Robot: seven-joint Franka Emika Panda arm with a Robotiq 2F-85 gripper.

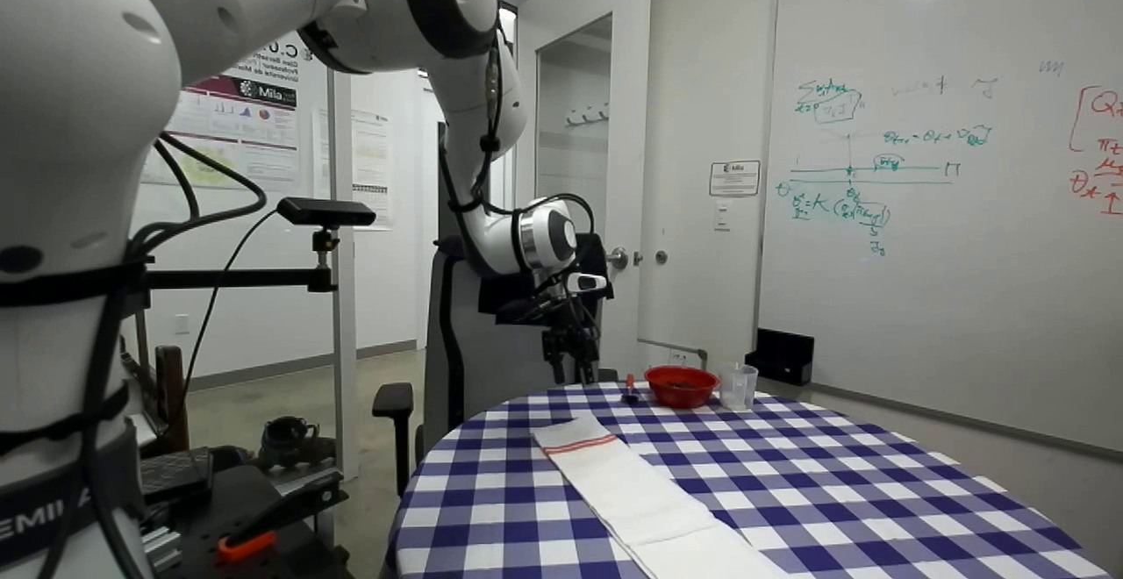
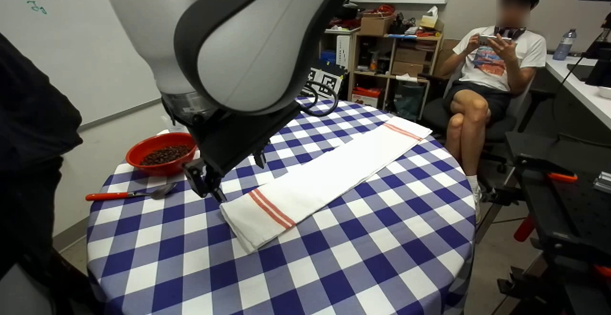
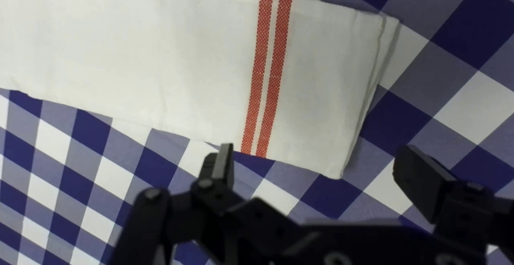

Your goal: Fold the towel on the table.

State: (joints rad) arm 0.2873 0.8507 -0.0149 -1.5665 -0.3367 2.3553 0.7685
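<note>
Spread and empty, my gripper looms closest; the towel should be light and limp, so I'd pinch its layered end, beyond the red stripes.

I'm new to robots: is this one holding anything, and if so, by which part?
Nothing is held: the gripper is open, and the towel lies on the table.

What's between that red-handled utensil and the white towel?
Checked tablecloth, visible in both exterior views, lies between the utensil and the towel. In an exterior view, the open gripper partly overlaps that stretch.
</note>
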